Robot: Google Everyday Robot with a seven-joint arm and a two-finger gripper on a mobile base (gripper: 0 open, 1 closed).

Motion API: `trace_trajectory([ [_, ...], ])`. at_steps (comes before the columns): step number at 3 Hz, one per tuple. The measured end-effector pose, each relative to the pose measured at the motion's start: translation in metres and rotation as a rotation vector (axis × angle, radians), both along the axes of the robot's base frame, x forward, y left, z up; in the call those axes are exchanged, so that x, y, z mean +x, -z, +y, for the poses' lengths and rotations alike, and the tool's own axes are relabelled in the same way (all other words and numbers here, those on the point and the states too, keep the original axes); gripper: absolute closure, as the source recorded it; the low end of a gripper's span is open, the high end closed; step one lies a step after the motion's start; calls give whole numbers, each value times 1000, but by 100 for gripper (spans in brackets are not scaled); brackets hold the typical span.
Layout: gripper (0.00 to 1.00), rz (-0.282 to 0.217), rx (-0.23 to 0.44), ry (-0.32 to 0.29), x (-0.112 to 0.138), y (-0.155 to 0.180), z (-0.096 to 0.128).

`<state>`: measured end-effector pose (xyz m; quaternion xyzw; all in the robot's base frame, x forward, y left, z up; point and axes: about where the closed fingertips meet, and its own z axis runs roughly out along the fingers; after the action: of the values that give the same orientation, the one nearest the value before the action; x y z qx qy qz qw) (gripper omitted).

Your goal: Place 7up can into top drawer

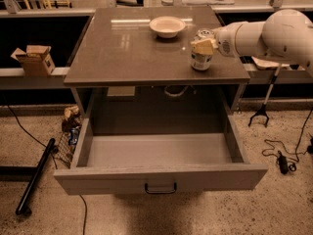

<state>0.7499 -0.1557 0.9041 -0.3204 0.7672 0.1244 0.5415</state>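
While it stands upright on the brown-grey tabletop [132, 48], the small silver-white aluminium 7up can [200, 62] with green markings sits near the table's right front edge, its silver top partly showing. The gripper [203, 46], cream-coloured at its tip, is right at the can's upper half, covering part of it from the near side. Whether the gripper is clamped on the can or only set around it cannot be told. The can's base is on the table surface. The rounded white robot arm [266, 33] reaches in from the right, level with the can's top.

To the far left of the can, apart from it, lies a shallow white bowl [167, 26], close to the table's far edge.

Below the tabletop, the wide, shallow grey top drawer [156, 176] is pulled out toward the near side. Its pale grey front panel carries a small dark metal handle [160, 188] at the centre. The can is above and behind the drawer's right portion, not inside it.

On the left, a small brown cardboard box [35, 59] rests on a low ledge. A long black pole [35, 176] lies on the speckled floor at the near left, and a black cable [281, 155] trails over the floor at the right.
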Motion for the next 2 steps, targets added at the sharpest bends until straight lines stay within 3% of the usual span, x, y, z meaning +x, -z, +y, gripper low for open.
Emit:
trace_trajectory([
  [1, 87, -19, 14, -38, -24, -13, 7],
  [2, 100, -27, 20, -98, -57, -33, 11],
])
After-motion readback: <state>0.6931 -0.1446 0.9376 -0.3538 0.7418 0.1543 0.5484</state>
